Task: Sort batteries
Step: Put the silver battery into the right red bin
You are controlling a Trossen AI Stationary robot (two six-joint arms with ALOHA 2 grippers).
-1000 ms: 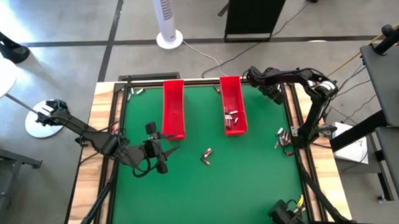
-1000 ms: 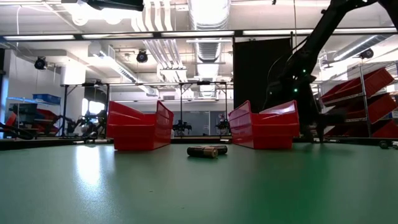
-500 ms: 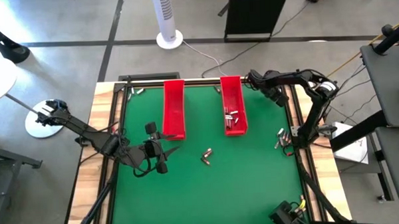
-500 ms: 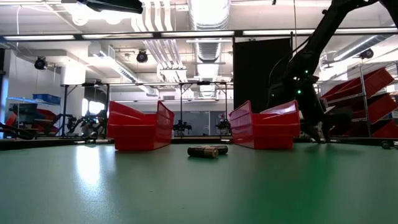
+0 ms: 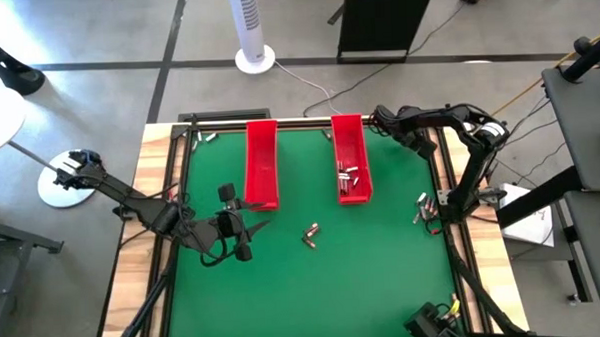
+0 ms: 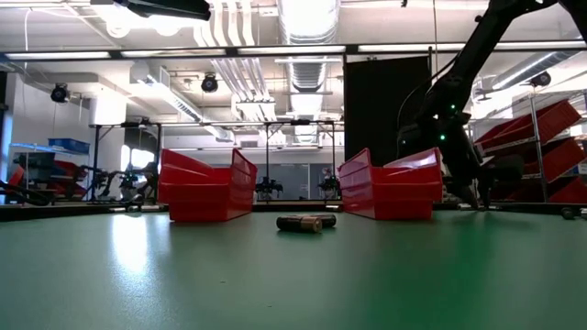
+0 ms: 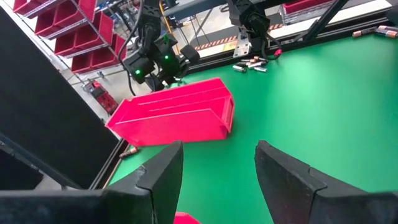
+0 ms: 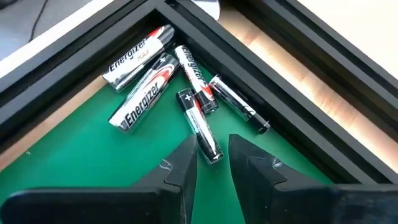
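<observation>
Batteries [image 8: 158, 78]: five heaped in table's far-right corner, legible only in right wrist view; right gripper [image 8: 212, 163] fingers narrowly apart, straddling one end. Left gripper [image 7: 217, 180] parted, empty, near left red tray [image 5: 261, 162].

Two red trays [image 5: 261, 164] [image 5: 350, 157] stand at the table's [image 5: 314, 288] far half with an open lane between them, while the black frame corner [image 8: 186, 18] hems the batteries [image 8: 180, 87] on two sides.
</observation>
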